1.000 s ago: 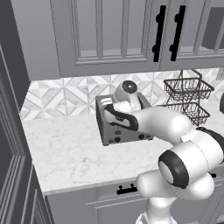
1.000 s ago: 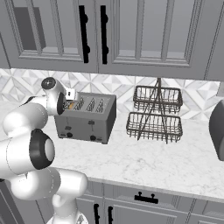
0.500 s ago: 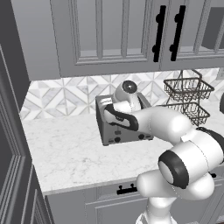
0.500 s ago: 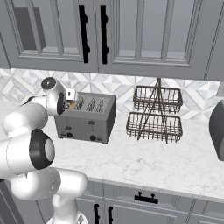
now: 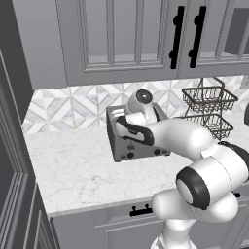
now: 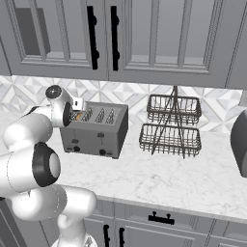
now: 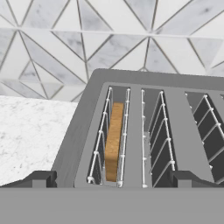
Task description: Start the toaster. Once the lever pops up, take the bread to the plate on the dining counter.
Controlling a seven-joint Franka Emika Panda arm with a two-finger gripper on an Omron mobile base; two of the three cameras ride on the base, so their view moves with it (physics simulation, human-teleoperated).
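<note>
In your left base view, the toaster (image 5: 138, 141) sits on the marble bench (image 5: 73, 170) against the patterned backsplash (image 5: 63, 104), and your arm (image 5: 185, 141) bends across its front, hiding much of it. A two-tier wire basket rack (image 5: 208, 111) stands to the right of it.

From your right base view, the toaster (image 6: 96, 130) shows its front with levers and knobs, the hand hanging over its left end, and a sliver of golden bread (image 6: 77, 116) peeks out there. The wire basket rack (image 6: 171, 126) stands just beside it on the bench (image 6: 169, 178).

In your hand view, you look straight down into the slots: the bread (image 7: 113, 140) stands upright in the leftmost slot of the toaster (image 7: 183, 122). Your jaws (image 7: 113, 179) are spread wide apart, one tip either side, holding nothing.
</note>
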